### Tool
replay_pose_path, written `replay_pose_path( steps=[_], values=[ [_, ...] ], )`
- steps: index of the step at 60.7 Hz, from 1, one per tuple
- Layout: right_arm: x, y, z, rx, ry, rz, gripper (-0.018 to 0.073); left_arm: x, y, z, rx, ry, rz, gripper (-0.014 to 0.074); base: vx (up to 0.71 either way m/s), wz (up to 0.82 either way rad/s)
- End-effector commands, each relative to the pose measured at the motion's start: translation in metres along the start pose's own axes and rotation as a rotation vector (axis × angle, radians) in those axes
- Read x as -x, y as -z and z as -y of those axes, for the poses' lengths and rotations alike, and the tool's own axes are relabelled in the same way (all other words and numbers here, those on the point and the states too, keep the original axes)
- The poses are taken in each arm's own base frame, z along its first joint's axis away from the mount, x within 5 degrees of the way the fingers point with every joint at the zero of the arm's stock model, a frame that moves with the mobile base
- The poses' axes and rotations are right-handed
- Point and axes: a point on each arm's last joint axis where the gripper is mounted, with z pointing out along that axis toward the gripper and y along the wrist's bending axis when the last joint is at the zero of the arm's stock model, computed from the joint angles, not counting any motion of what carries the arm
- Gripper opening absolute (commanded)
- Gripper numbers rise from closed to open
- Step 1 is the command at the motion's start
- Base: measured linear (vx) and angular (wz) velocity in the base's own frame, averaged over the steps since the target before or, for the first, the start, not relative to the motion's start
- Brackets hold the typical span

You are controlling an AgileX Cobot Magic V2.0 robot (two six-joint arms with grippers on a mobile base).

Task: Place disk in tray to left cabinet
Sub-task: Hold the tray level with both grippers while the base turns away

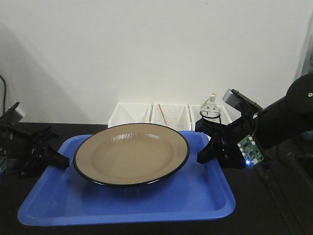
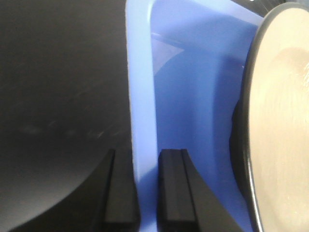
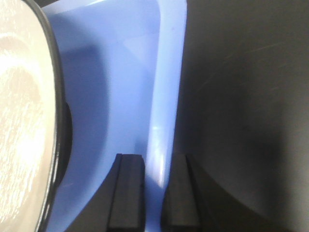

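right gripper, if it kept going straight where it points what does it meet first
The tray rim: it sits between the right gripper jaws, so it would likely just seat deeper. The disk lies off to the side.

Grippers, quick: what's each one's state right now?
Left gripper: shut on the tray, fingers clamping its left rim.
Right gripper: shut on the tray, fingers clamping its right rim.

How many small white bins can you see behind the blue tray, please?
3, in a row behind the blue tray: the left bin, the middle bin, and the right bin, partly blocked by the right pincer. More may be hidden behind it.
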Motion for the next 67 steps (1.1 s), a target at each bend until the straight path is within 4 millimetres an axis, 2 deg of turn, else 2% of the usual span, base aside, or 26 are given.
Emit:
replay_pose_path(
  steps=[1,27,67],
  values=[
    [0.0021,0.0288,-0.0319,0.164,-0.006,0.097,-0.0003,-0.0007,0.02,0.0352,-0.156,0.013,0.055,0.0,-0.12,0.3],
    [0.0015,0.0287,-0.0318,0.163,-0.005,0.091,-0.0003,-0.0007,0.02,0.0352,-0.156,0.013,0.055,0.0,-0.14,0.54],
    [0.0015,0.0287,-0.0318,0.163,-0.005,0.091,-0.0003,-0.0007,0.02,0.0352,-0.156,0.013,0.055,0.0,-0.12,0.7]
  ],
)
